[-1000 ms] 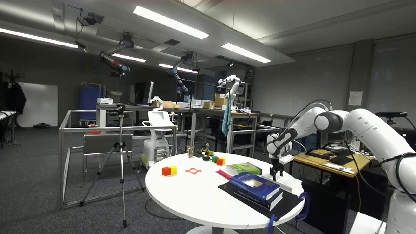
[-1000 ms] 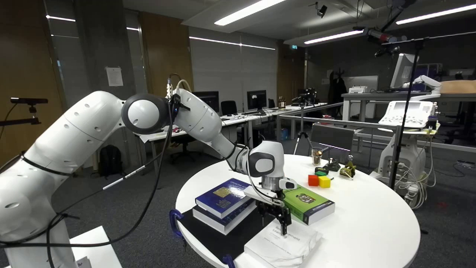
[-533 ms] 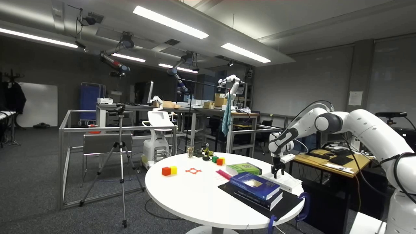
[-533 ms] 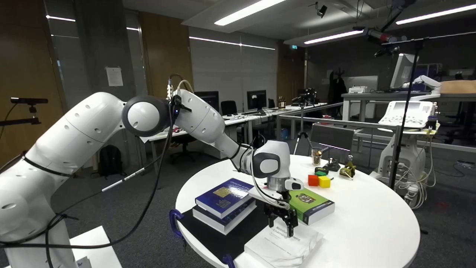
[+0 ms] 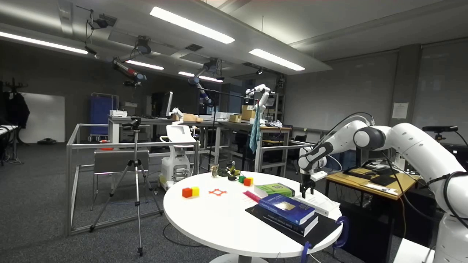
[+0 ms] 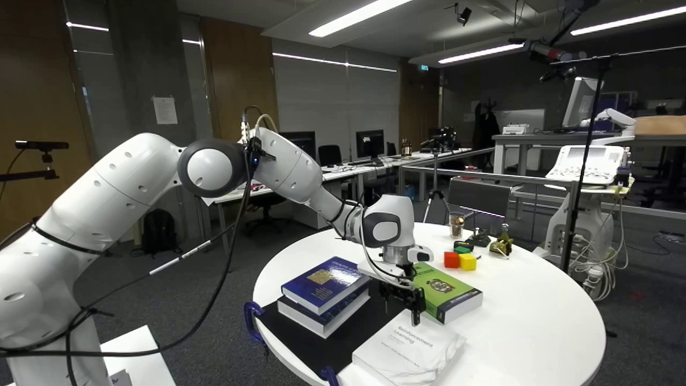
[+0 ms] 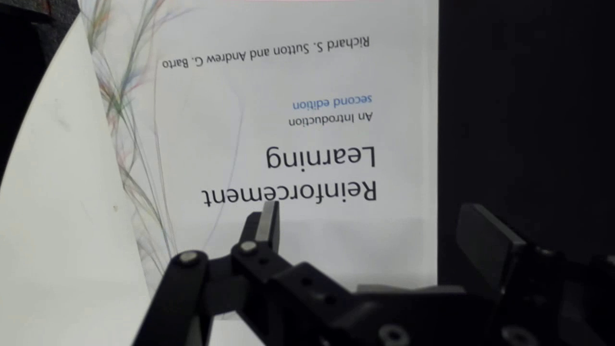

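A white book titled "Reinforcement Learning" (image 7: 307, 96) lies flat on the round table, upside down in the wrist view. My gripper (image 7: 370, 209) is open above its title end, with nothing between the fingers. One finger (image 7: 267, 221) hangs over the cover; its opposite finger (image 7: 487, 242) is over the black mat (image 7: 519, 96). In an exterior view the gripper (image 6: 402, 316) appears just above the white book (image 6: 404, 348), beside the green book (image 6: 447, 289). Two stacked blue books, the upper blue book (image 6: 324, 281) on top, rest on the mat. Any contact with the white book cannot be made out.
Red and yellow cubes (image 5: 187, 192) sit toward the far side of the table (image 5: 219, 223), with more cubes (image 6: 459, 260) near a glass (image 6: 456, 225) and small dark objects. A red mark (image 5: 218, 191) is on the tabletop. Blue clamps (image 5: 342, 232) grip the table edge.
My gripper first shifted away from the blue books, then swung back a little and toward the green book, appearing slightly higher. It stays open throughout. The books have not moved.
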{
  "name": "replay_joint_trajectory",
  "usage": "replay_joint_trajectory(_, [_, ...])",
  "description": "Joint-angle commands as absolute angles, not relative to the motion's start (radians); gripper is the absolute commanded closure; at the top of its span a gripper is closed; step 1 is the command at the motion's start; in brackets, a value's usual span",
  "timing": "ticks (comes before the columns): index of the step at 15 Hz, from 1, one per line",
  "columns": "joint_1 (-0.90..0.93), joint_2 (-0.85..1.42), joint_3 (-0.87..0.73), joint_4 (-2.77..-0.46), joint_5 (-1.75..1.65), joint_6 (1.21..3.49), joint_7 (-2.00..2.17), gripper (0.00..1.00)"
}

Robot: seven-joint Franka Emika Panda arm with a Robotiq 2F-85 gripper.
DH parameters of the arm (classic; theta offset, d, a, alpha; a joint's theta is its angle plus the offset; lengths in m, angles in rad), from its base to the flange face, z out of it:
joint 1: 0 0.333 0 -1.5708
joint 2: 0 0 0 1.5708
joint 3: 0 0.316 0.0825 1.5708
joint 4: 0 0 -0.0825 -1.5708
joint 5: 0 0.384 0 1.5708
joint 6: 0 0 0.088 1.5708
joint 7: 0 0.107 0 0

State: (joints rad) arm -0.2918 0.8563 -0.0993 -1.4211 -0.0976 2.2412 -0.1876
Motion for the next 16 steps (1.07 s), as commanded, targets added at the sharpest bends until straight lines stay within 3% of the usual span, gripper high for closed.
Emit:
replay_joint_trajectory(1, [-0.278, 0.891, -0.100, -1.358, -0.096, 2.215, -0.209, 0.00])
replay_joint_trajectory(16, [-0.230, 0.983, -0.158, -1.266, -0.223, 2.210, -0.217, 0.00])
